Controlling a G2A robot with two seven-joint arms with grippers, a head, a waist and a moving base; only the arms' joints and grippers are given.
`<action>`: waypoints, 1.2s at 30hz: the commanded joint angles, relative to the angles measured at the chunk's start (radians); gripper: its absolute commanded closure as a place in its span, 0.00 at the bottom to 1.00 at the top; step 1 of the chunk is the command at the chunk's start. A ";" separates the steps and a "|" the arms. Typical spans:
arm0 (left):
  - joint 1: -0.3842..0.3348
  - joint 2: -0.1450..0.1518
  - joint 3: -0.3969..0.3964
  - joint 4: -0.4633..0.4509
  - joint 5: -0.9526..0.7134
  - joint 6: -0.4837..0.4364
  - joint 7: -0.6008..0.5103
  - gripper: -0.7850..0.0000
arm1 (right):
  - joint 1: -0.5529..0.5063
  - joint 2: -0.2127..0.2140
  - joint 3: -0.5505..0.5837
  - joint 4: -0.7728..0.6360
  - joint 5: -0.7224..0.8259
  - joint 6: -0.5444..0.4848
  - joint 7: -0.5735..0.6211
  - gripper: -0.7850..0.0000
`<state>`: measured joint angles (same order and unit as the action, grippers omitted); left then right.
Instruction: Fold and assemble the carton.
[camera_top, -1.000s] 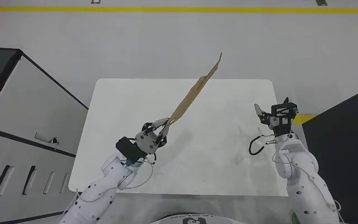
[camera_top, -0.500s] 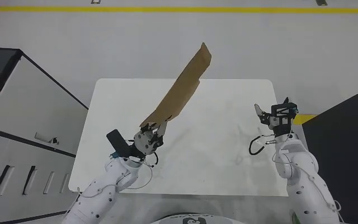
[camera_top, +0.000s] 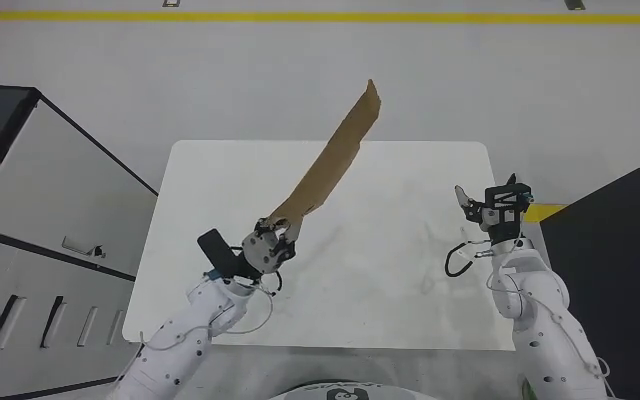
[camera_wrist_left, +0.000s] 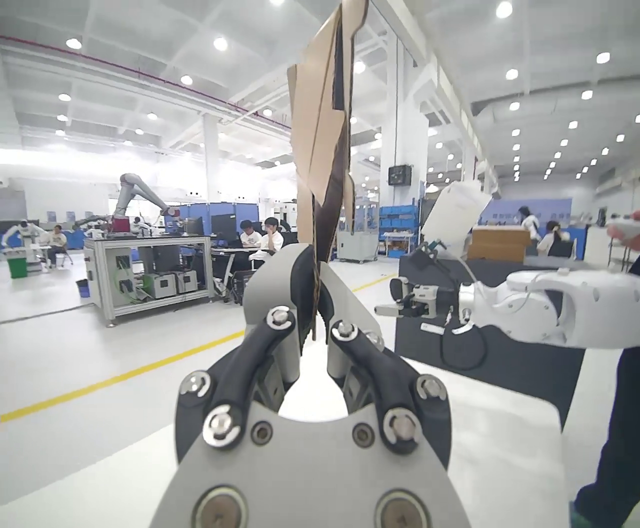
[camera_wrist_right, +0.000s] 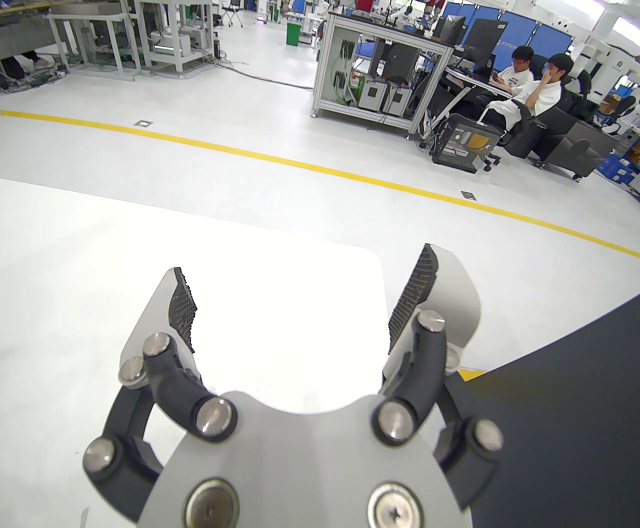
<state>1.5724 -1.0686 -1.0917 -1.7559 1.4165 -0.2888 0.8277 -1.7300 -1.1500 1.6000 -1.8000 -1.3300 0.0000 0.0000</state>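
Observation:
A flat brown carton (camera_top: 331, 160) stands raised above the white table (camera_top: 400, 290), slanting up from the table's left-middle toward its far edge. My left gripper (camera_top: 281, 227) is shut on the carton's lower corner; in the left wrist view the carton (camera_wrist_left: 325, 145) rises edge-on between the pads of the left gripper (camera_wrist_left: 315, 280). My right gripper (camera_top: 468, 198) hangs open over the table's right edge with nothing between its fingers; the right wrist view shows the right gripper (camera_wrist_right: 305, 295) above the table's far right corner.
A black panel (camera_top: 600, 250) borders the table on the right and a grey cabinet (camera_top: 50, 200) stands on the left. A yellow floor line (camera_top: 320, 16) runs beyond the table. A person's dark trouser leg is beside the table.
My left wrist has turned, swinging the carton from edge-on to showing its broad face; its top has shifted left, then slightly back. The right arm has kept still.

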 joint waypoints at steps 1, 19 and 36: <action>-0.002 0.002 -0.009 -0.014 0.125 0.084 -0.022 1.00 | 0.000 0.000 0.000 0.000 0.000 0.000 0.000 0.00; 0.015 0.022 -0.058 -0.106 0.711 0.342 -0.032 1.00 | 0.000 0.000 0.000 0.000 0.000 0.000 0.000 0.00; -0.002 0.045 -0.137 -0.159 1.132 0.387 -0.108 1.00 | -0.002 0.023 0.127 -0.040 0.161 -0.331 0.188 0.00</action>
<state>1.5707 -1.0251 -1.2248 -1.9133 2.5248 0.0984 0.7192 -1.7327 -1.1311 1.7092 -1.8362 -1.1837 -0.2750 0.1466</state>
